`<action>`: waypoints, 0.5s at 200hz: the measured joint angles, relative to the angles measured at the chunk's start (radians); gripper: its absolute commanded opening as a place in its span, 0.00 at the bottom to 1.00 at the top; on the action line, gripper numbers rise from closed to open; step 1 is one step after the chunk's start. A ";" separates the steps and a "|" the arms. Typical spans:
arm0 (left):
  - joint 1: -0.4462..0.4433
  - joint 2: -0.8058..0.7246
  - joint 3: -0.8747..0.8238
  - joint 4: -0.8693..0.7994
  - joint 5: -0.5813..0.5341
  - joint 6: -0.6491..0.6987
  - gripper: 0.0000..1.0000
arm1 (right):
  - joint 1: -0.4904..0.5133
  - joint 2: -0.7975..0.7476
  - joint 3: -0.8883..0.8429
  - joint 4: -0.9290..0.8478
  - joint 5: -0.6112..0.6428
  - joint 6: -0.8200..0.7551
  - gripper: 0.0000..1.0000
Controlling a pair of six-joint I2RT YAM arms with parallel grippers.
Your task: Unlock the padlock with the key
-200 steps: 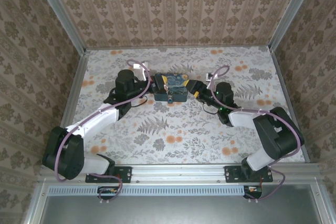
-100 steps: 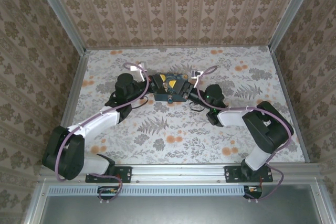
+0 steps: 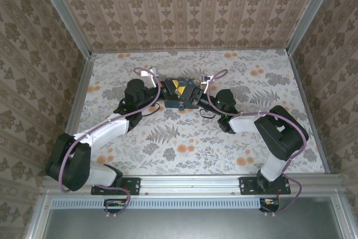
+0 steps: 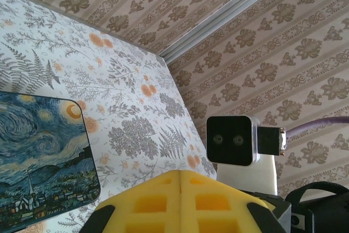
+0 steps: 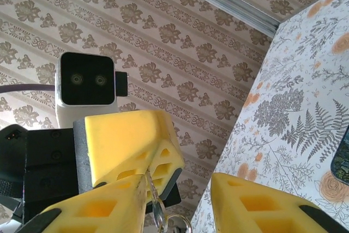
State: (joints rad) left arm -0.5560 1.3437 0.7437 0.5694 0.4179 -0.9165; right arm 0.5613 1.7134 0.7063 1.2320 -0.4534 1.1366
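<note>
Right gripper (image 5: 182,192), frame bottom: jaws apart, gap between yellow fingers (image 5: 98,211). Key (image 5: 155,203), thin metal, stands in gap, close by lower-left finger. Beyond: left gripper (image 5: 146,172) clamped on key's upper end. Top view: padlock (image 3: 182,106), tiny speck at near edge of tin (image 3: 182,96), frame centre.

— Holding it all up?
— A table (image 3: 168,138), flat, covered in a print of grey ferns and orange blossoms.
— Lying on it?
— One shallow rectangular tin (image 4: 43,145), painted face up: blue swirls, yellow moon.
— Whereabouts?
— Toward twelve o'clock from the middle, long side running nine to three, flat on the print.
</note>
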 measured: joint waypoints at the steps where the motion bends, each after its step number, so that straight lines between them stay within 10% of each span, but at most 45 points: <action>1: 0.000 0.000 0.000 0.000 0.000 0.000 0.00 | 0.000 0.000 0.000 0.000 0.000 0.000 0.34; 100: 0.000 0.004 0.000 0.000 -0.008 0.000 0.00 | 0.011 0.004 0.000 0.016 -0.027 0.016 0.24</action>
State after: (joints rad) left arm -0.5560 1.3476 0.7437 0.5690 0.4103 -0.9169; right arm 0.5720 1.7172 0.7063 1.2476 -0.4801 1.1530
